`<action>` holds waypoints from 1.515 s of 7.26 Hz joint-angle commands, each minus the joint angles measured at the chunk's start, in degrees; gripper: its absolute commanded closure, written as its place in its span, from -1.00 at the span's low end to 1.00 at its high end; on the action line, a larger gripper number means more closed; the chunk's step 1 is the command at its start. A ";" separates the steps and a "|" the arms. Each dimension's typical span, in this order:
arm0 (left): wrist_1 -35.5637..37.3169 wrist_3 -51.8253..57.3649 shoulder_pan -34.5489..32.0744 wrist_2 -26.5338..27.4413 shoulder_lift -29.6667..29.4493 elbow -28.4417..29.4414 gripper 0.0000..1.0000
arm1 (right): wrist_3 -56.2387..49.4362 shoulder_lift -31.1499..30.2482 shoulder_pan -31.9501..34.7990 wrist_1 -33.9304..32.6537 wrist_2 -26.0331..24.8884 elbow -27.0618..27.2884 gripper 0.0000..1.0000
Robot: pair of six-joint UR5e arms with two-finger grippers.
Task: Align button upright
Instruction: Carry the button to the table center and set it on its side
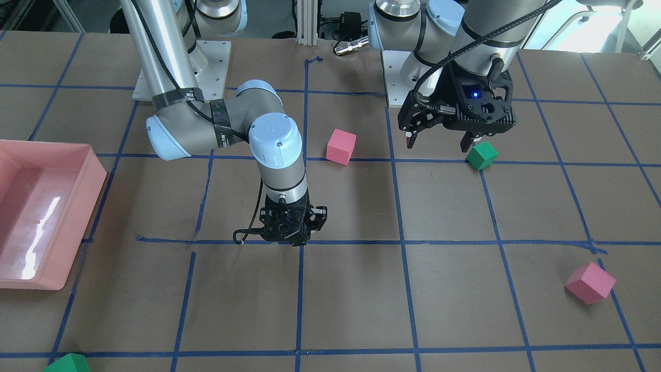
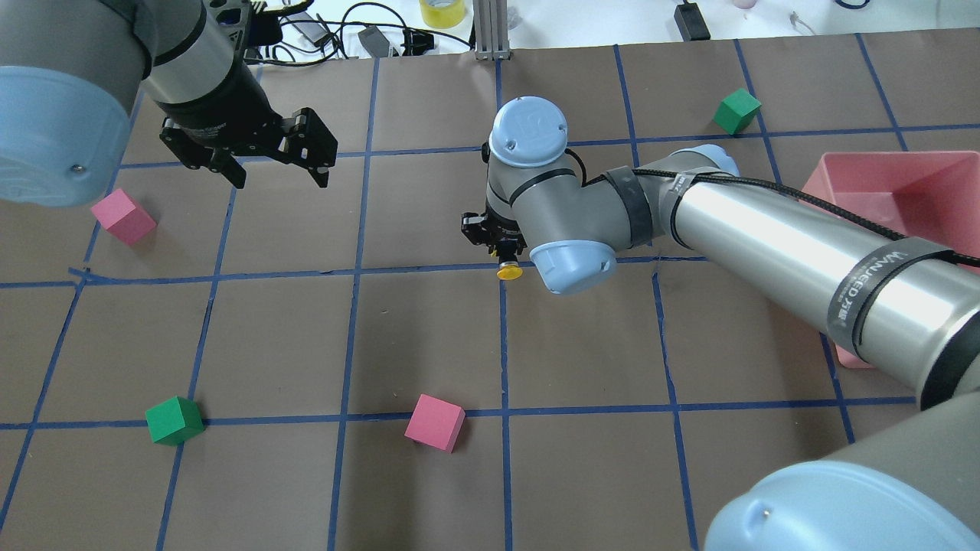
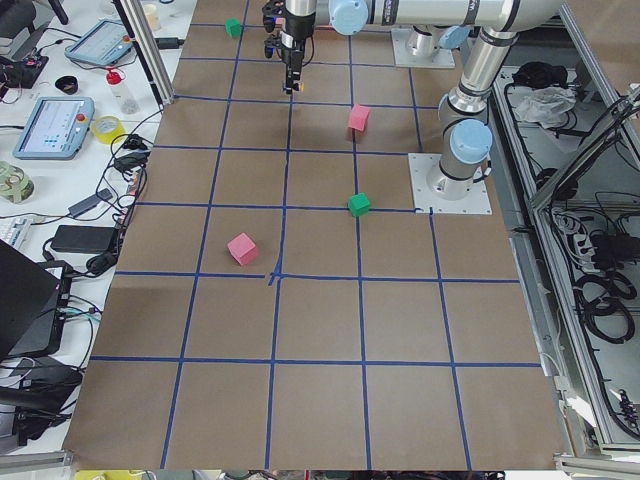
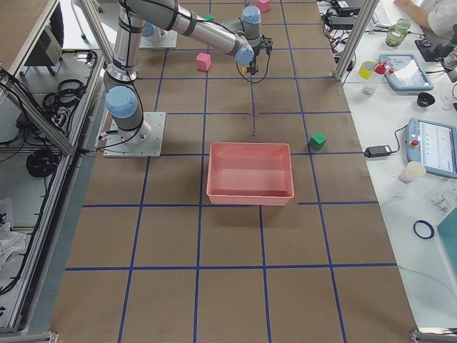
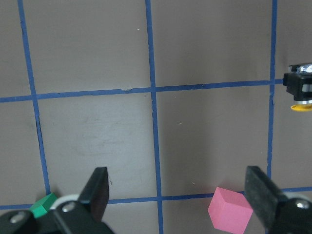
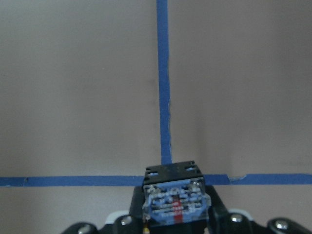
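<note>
The button shows in the overhead view as a yellow cap [image 2: 509, 272] sticking out from under my right gripper [image 2: 499, 249], toward the robot's side. In the right wrist view its boxy black base with silvery contacts [image 6: 175, 197] sits between the fingers. My right gripper [image 1: 293, 235] is shut on it, low over a blue tape crossing. The button also shows at the right edge of the left wrist view [image 5: 301, 92]. My left gripper [image 2: 279, 180] is open and empty, hovering well to the left, above bare table.
Pink cubes [image 2: 122, 216] [image 2: 435, 422] and green cubes [image 2: 174, 420] [image 2: 736, 109] lie scattered on the brown, blue-gridded table. A pink tray [image 2: 919, 164] stands on the robot's right side, partly under the right arm.
</note>
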 commanded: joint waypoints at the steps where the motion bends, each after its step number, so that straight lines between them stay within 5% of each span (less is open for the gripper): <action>1: -0.66 0.25 0.01 0.32 0.04 -0.04 -1.00 | 0.11 1.18 0.16 -3.58 0.19 1.53 1.00; 6: 0.12 0.34 0.01 0.23 0.04 0.13 -1.00 | 0.46 2.41 0.34 -3.94 0.19 1.44 1.00; 7: 0.13 0.34 0.01 0.32 0.12 0.05 -1.00 | 0.46 2.59 0.34 -3.94 0.19 1.62 0.66; 9: 0.83 0.16 -0.07 -0.03 0.39 -0.04 -1.00 | 0.55 2.59 0.34 -3.67 0.28 1.62 0.47; 10: 0.83 -0.10 -0.16 -0.29 1.08 -0.48 -1.00 | 0.55 2.50 0.34 -3.67 0.28 1.62 -0.01; 11: 1.44 -0.10 -0.16 -0.29 2.31 -2.74 -1.00 | 0.55 2.24 0.34 -3.50 0.28 1.71 -0.24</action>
